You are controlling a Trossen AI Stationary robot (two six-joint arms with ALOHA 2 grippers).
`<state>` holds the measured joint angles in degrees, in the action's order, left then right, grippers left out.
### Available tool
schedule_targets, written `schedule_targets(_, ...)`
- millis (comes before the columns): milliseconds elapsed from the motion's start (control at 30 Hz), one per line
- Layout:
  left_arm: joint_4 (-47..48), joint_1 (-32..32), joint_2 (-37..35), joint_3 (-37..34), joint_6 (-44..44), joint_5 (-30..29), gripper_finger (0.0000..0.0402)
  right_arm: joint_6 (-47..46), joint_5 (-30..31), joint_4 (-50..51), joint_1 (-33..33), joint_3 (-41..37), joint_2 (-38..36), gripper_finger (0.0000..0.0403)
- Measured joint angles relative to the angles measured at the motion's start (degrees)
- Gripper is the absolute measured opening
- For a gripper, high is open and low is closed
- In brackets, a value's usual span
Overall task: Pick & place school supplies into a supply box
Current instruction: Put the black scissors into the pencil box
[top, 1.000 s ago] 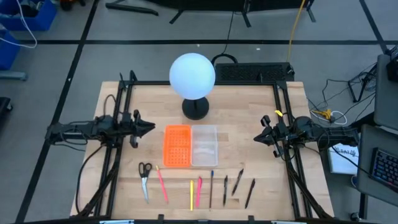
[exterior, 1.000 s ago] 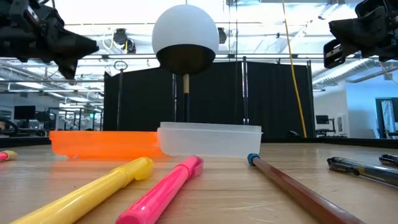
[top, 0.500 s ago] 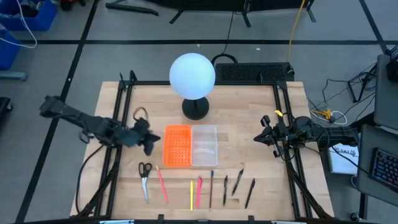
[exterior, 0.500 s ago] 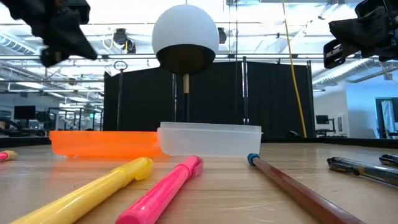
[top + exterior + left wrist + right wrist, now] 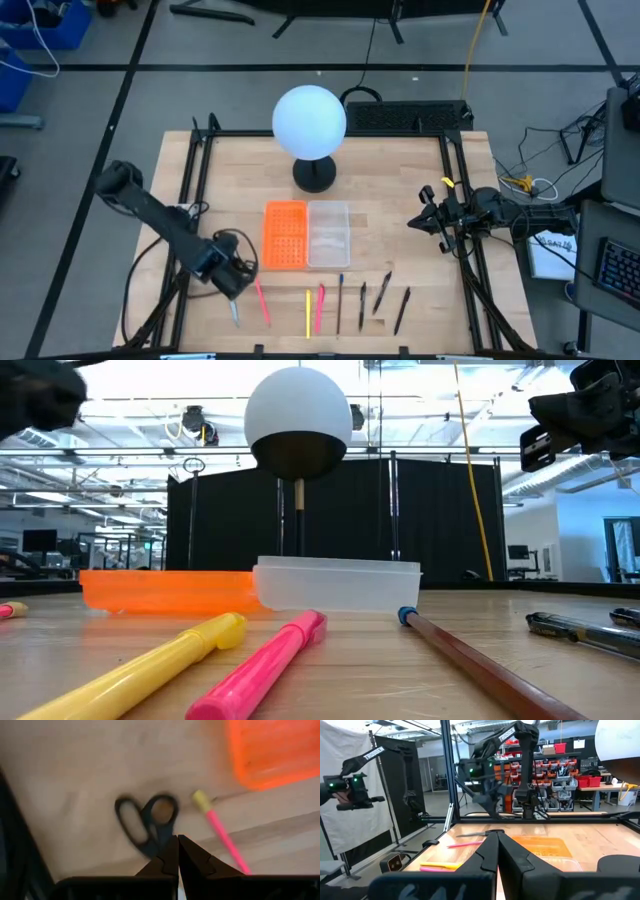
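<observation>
left gripper (image 5: 177,840): mine, tips pinched together, gripping nothing, right over the scissors
scissors (image 5: 147,820): black loop handles, flat on wood beside my orange-perforated supply box (image 5: 306,235)
right gripper (image 5: 425,220): closed, empty, parked right

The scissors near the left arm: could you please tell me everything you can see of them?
The scissors are small, with two black loop handles that look plastic and silver blades. They lie flat on the wooden table, left of a pink pen. The left hand hovers above them, fingers shut; nothing visibly grips them.
</observation>
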<state>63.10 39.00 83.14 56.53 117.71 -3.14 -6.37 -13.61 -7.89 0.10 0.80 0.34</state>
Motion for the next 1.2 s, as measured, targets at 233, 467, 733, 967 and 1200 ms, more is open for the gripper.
schedule_targets(233, -0.3, 1.0, 3.6, -0.2, 2.0, 0.2, 0.0028, 0.0, 0.0, -0.7, 0.0, 0.0, 0.0, 0.0000)
schedule_targets(467, 0.3, 0.5, 3.9, -0.2, 8.8, -2.8, 0.0133, -4.0, 0.0, -3.0, 0.0, 0.0, 0.0, 0.0000)
schedule_targets(733, -1.6, 0.1, 5.0, -0.2, 14.4, -1.0, 0.0181, -4.9, 0.0, -2.8, 0.0, 0.0, 0.0, 0.0000)
schedule_targets(967, -2.6, 0.5, 9.3, -0.2, 15.0, 1.4, 0.0182, -4.9, 0.0, -3.0, 0.0, 0.0, 0.0, 0.0000)
schedule_targets(1200, -1.7, 0.3, 9.9, -0.2, 16.4, 1.5, 0.0182, -4.9, 0.0, -4.0, 0.0, 0.0, 0.0, 0.0000)
